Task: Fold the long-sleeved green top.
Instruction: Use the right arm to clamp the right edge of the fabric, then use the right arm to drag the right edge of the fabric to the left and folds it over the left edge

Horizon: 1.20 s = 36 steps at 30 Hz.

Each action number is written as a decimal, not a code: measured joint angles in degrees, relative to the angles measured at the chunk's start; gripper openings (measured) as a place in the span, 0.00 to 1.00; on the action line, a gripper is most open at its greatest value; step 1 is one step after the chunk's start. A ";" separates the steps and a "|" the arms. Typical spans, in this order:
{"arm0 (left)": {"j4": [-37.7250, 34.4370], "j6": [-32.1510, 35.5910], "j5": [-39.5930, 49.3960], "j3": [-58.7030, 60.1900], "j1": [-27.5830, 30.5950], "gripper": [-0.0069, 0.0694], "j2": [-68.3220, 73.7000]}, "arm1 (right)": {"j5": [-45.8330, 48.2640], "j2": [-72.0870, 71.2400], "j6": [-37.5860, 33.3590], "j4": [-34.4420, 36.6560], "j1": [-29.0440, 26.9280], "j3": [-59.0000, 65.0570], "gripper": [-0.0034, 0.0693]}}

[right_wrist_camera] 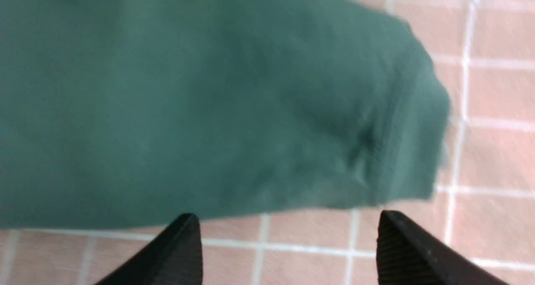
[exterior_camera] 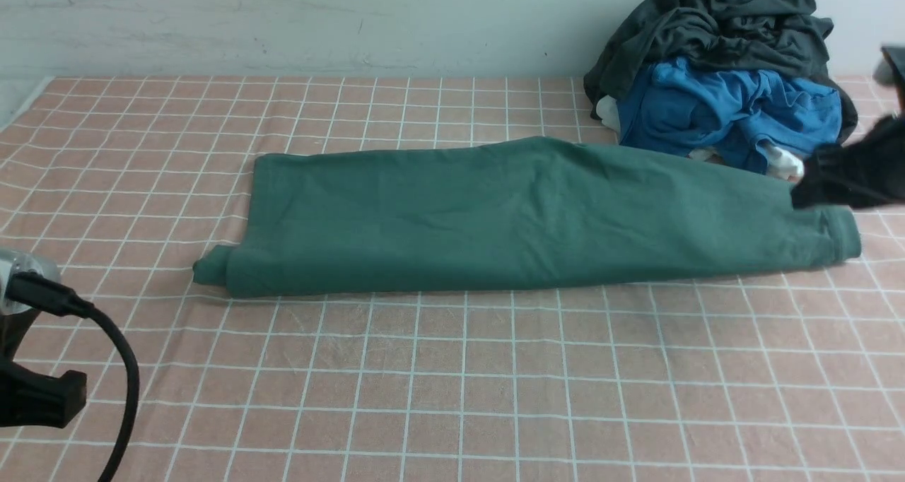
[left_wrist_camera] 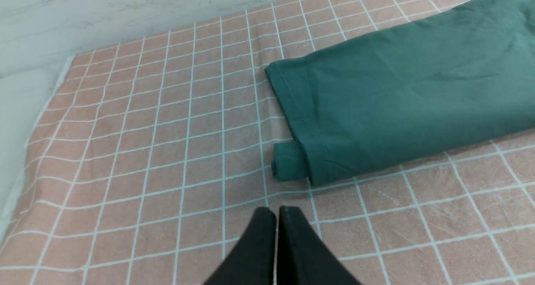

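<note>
1. Your green long-sleeved top [exterior_camera: 523, 217] lies folded in a long strip across the middle of the pink checked cloth [exterior_camera: 452, 383].
2. A small rolled bit [left_wrist_camera: 288, 166] sticks out at its left end.
3. Your left gripper [left_wrist_camera: 276, 212] is near that end, not touching it. Its jaws are pressed together on nothing.
4. Your right gripper [right_wrist_camera: 287, 215] is at the top's right end. Its jaws are spread wide, with nothing between them.
5. A blue garment [exterior_camera: 714, 111] and a dark grey garment [exterior_camera: 714, 22] sit piled at the back right.

Pale scuffed wall [exterior_camera: 283, 15] behind, pink tablecloth [exterior_camera: 495, 397] with white grid lines covering the surface, soft even light
</note>
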 joint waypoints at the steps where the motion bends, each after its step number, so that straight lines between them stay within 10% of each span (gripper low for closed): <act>1: -0.07 -0.09 -0.01 0.00 0.00 0.09 0.06 | 0.06 0.00 0.72 0.00 -0.08 0.00 0.75; 13: -0.24 -1.19 0.07 0.05 0.00 0.09 2.22 | -10.93 10.81 14.33 -8.10 -0.35 -0.11 0.70; 24: -0.14 -0.81 0.28 0.05 0.00 0.09 2.22 | -11.39 8.45 12.41 -8.03 -0.35 -1.10 0.11; 36: -0.21 -0.81 -0.50 0.05 0.00 0.09 2.17 | -5.35 -7.99 10.42 -28.42 1.40 -9.68 0.08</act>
